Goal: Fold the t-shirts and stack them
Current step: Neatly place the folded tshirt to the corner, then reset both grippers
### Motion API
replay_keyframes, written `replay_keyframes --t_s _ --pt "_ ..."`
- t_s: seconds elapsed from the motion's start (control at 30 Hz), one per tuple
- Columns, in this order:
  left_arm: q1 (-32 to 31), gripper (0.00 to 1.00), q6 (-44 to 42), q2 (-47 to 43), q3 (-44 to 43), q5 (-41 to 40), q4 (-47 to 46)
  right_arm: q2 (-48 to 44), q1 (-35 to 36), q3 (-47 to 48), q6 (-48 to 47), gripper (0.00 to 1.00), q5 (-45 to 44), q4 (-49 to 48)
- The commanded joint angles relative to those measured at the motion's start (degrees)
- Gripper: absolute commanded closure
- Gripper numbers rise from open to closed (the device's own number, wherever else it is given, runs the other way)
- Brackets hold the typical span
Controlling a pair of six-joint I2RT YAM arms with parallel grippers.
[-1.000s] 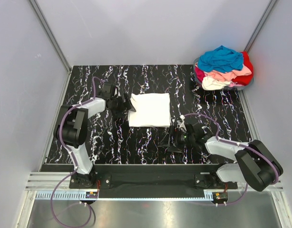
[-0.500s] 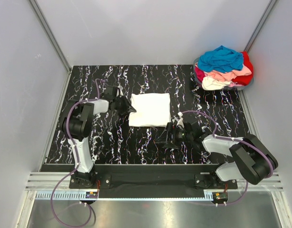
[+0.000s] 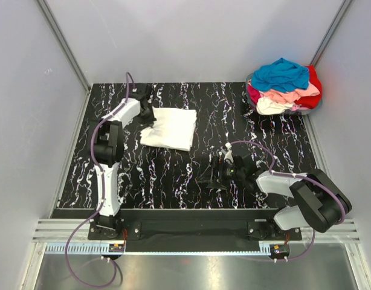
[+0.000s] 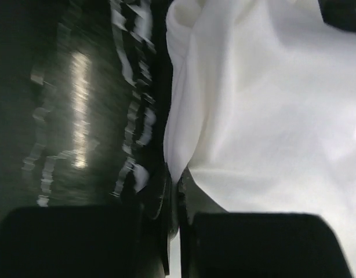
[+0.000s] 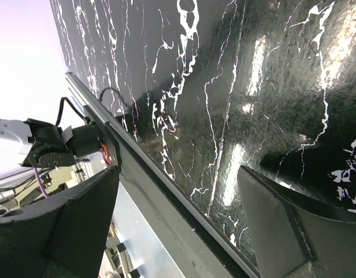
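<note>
Left gripper (image 4: 173,180) is clamped on folded cream-white cotton t-shirt (image 3: 170,128), laid askew, far end tipped rightward; right gripper (image 5: 178,200) is spread wide, empty.

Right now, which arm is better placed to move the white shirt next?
Left: the left gripper is shut on the edge of the white shirt, while the right gripper hangs open above the table, apart from it.

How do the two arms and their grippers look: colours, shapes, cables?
The left arm and right arm have pale grey-white links and bulky black joints; a purple cable loops along each. The left gripper and right gripper are black, with wedge-shaped fingers.
</note>
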State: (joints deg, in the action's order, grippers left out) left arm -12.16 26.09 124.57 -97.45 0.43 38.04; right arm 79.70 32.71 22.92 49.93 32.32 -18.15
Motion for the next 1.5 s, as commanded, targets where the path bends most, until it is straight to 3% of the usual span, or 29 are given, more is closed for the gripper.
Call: replay_keyframes --t_s 0.0,0.17,0.2,0.3,0.37,0.43,0.5,0.6,0.73,0.83,1.0,1.1,1.47 --pt "2.31 1.00 -5.34 4.34 -10.37 -14.56 11.69 0.02 0.43 1.78 -1.24 0.10 0.91 -1.19" --pt "5.30 1.00 -9.28 11.73 -24.52 -25.61 18.55 0.01 0.43 1.17 -1.33 0.09 1.17 -2.32" --pt "6.70 1.00 -10.17 13.40 -31.50 -27.22 19.69 0.19 0.51 1.25 -1.33 0.09 1.26 -2.41" --pt "9.42 0.89 -13.07 19.82 -42.44 -34.95 22.69 0.54 0.43 1.34 -1.77 0.09 1.52 -2.59" --pt "10.58 0.81 -15.26 19.22 -41.69 -40.47 17.53 0.37 0.43 0.82 -1.59 0.09 1.61 -3.29" --pt "12.07 0.74 -17.46 16.94 -38.28 -40.94 9.38 0.37 0.34 0.81 -1.50 0.09 1.61 -3.56" --pt "13.55 0.58 -19.58 15.62 -37.46 -43.66 5.39 0.37 0.25 0.64 -1.33 0.09 1.70 -3.99" --pt "13.48 0.01 -22.30 13.69 -38.60 -45.60 0.90 0.80 -0.01 0.37 -0.98 0.09 1.96 -5.05" --pt "11.12 0.01 -20.12 6.05 -36.42 -45.60 0.81 1.33 -0.01 0.37 -0.54 0.09 2.14 -5.67" --pt "8.65 0.01 -15.38 -2.82 -29.31 -40.87 0.72 1.07 -0.01 0.37 -0.62 0.09 2.05 -5.32" --pt "7.86 0.01 -1.05 -10.83 -17.63 -19.56 2.56 0.63 -0.01 0.29 -0.80 0.10 1.96 -4.96" --pt "7.68 0.05 3.09 -10.67 -13.04 -7.86 -0.77 0.19 -0.01 0.29 -1.06 0.10 1.79 -4.61" --pt "7.07 0.07 5.03 -4.96 -7.06 -1.40 -2.36 -0.16 -0.01 0.02 -0.98 0.10 1.43 -4.52"
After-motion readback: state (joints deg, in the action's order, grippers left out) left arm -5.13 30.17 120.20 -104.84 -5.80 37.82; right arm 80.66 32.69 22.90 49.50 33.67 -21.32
